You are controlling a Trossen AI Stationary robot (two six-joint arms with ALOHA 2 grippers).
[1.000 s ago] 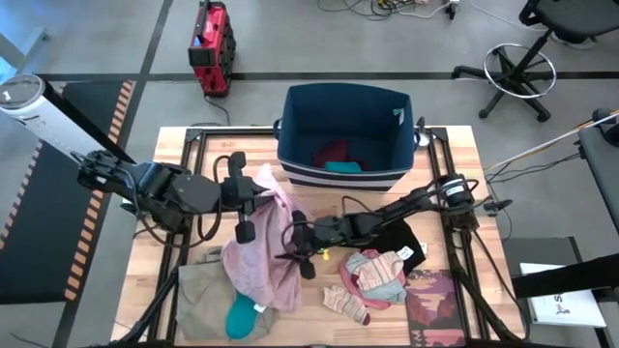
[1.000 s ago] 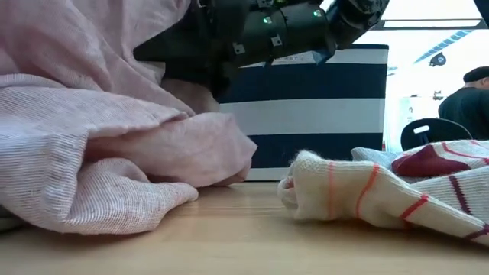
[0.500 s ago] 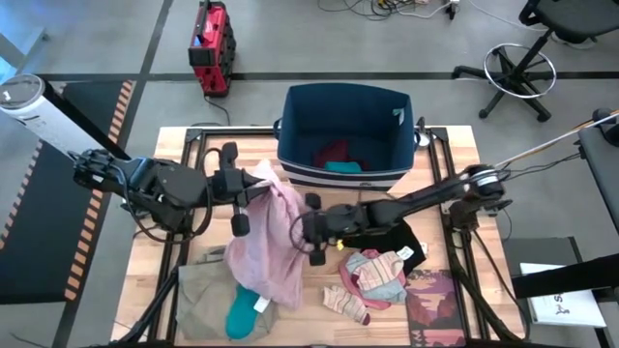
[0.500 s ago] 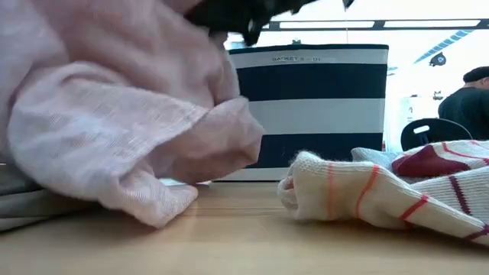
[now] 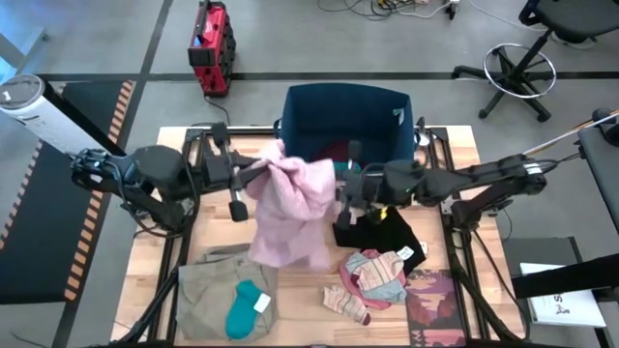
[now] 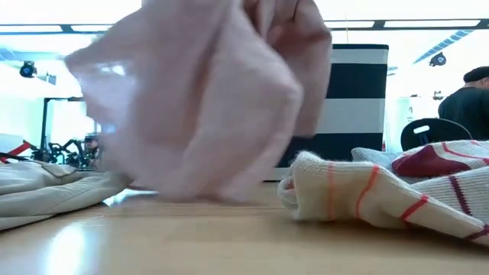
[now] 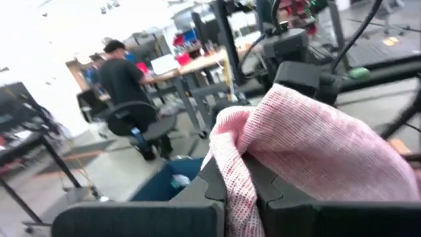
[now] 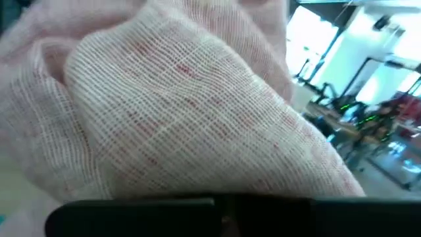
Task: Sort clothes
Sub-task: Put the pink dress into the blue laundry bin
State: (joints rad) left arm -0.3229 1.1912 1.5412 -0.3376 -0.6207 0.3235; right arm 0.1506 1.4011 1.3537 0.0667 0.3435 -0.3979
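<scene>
A striped cream sock (image 6: 367, 197) lies nearest on the wooden table (image 5: 455, 145), beside the khaki-olive trousers (image 5: 215, 288) carrying a small teal piece (image 5: 244, 309) and a flat black garment (image 5: 382, 234). Above them hangs the large pale pink garment (image 5: 290, 203), stretched between two clamps: the left gripper (image 5: 253, 172) is closed on its upper corner, the right gripper (image 5: 340, 189) closed on its opposite edge, just in front of the navy blue fabric bin with white stripes (image 5: 346, 130). The loose hem droops close over the trousers and could drag them, or catch on the bin's near rim if the lift is too low; uneven pulling could tear one corner free. The bin's mouth is open, holding maroon and teal pieces at the bottom. Room is tightest between the arms; the table's far corners are freer.
</scene>
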